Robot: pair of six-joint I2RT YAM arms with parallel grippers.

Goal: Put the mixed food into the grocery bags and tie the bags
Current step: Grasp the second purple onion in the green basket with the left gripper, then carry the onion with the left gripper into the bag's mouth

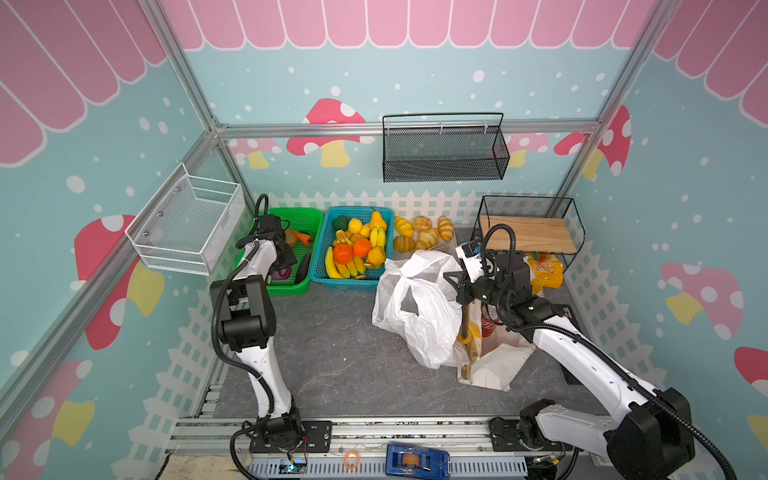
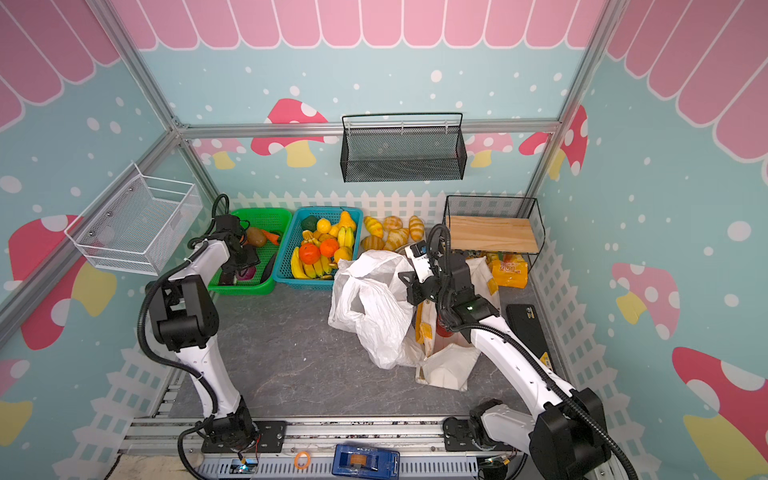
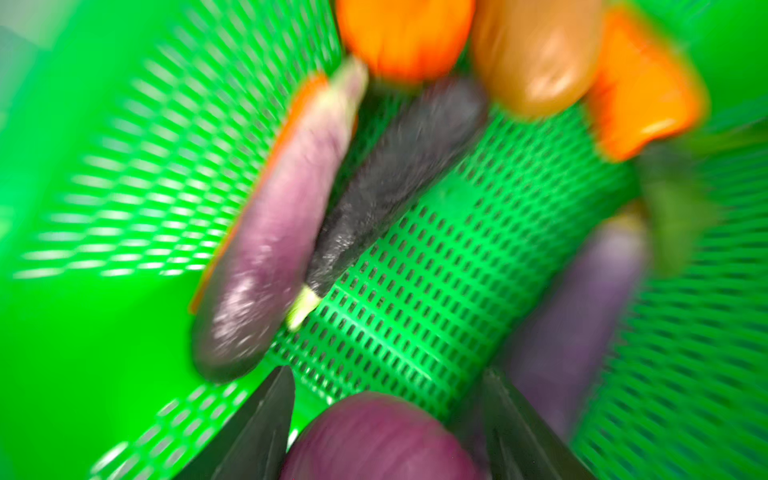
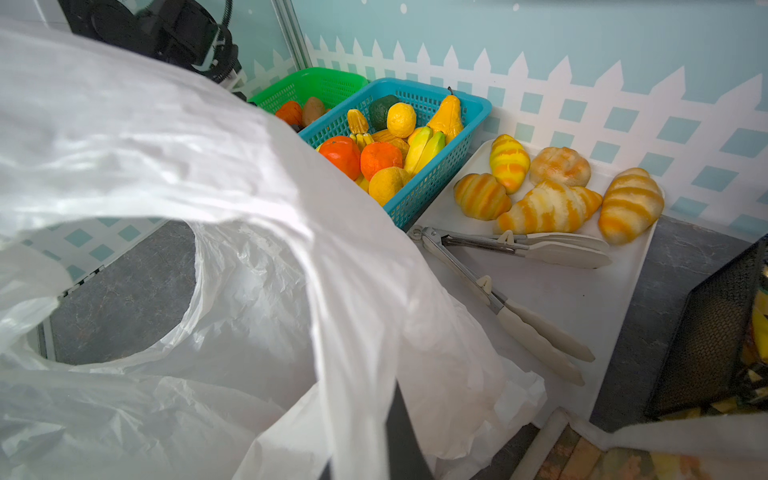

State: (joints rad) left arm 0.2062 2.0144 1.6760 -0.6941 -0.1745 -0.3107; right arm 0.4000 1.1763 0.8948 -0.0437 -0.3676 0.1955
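Note:
A round purple onion [image 3: 382,436] lies in the green basket [image 1: 305,218] at the back left. My left gripper [image 3: 388,374] reaches down into that basket, closed on the onion, one finger on each side, with a sliver of basket showing beside one finger. The thin white plastic bag [image 1: 415,307] stands puffed up at mid-right. My right gripper [image 1: 451,276] is shut on its upper edge and holds it raised; in the right wrist view a strip of the bag [image 4: 361,332] runs between the jaws. To the right of it the white tote [image 1: 494,365] with yellow trim lies open with a red soda can [image 1: 488,324] inside.
Purple eggplants [image 3: 266,257], a carrot and a brown potato share the green basket. A blue basket [image 1: 320,249] of oranges and bananas stands beside it. Croissants [image 1: 419,235] and tongs [image 4: 498,249] lie on a white tray. A black wire shelf [image 1: 528,232] stands at the back right.

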